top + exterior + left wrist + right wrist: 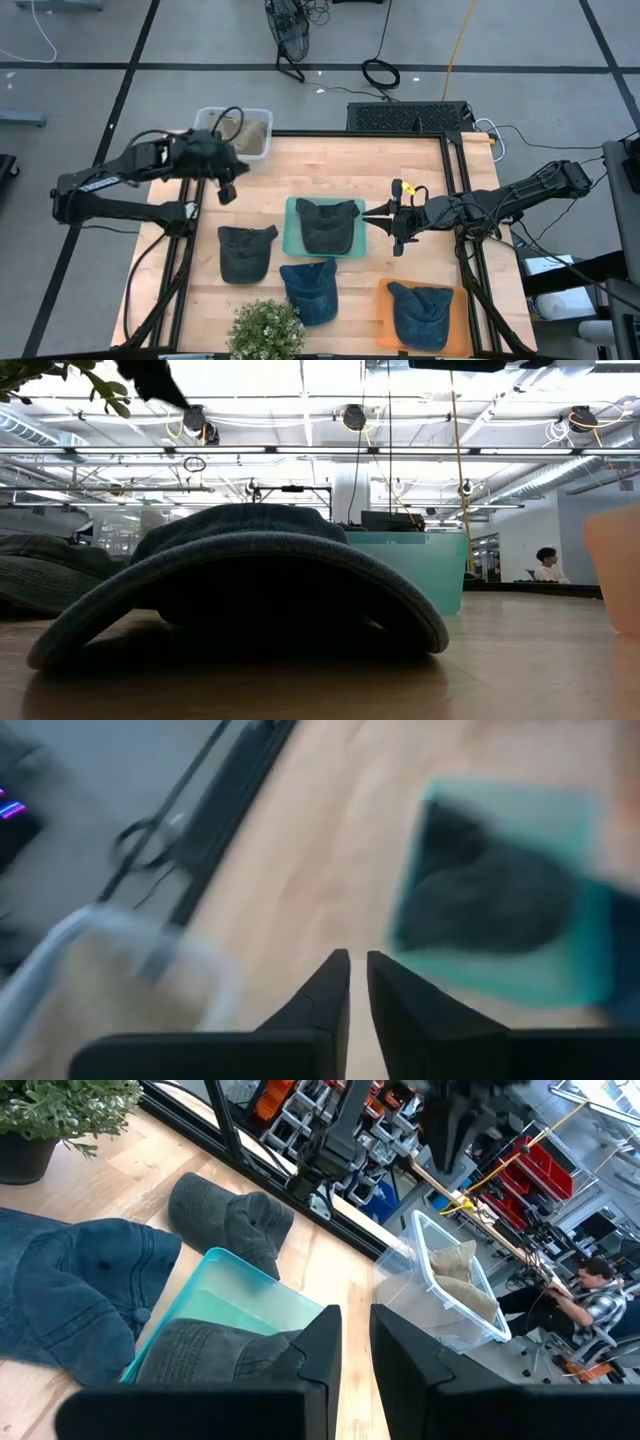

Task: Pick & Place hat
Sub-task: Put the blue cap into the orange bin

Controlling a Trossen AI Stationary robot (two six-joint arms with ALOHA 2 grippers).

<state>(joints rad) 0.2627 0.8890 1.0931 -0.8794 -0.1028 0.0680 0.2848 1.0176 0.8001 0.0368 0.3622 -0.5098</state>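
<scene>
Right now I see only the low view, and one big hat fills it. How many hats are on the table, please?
Observer: Four. The first grey hat lies in the teal tray. The second grey hat and the first blue hat lie on the table. The second blue hat lies in the orange tray.
Operator: Where is the right gripper?
Observer: The right gripper is at the teal tray's right edge, holding nothing.
Operator: And the left one?
Observer: The left gripper is near the clear bin at the far left corner, also holding nothing.
</scene>
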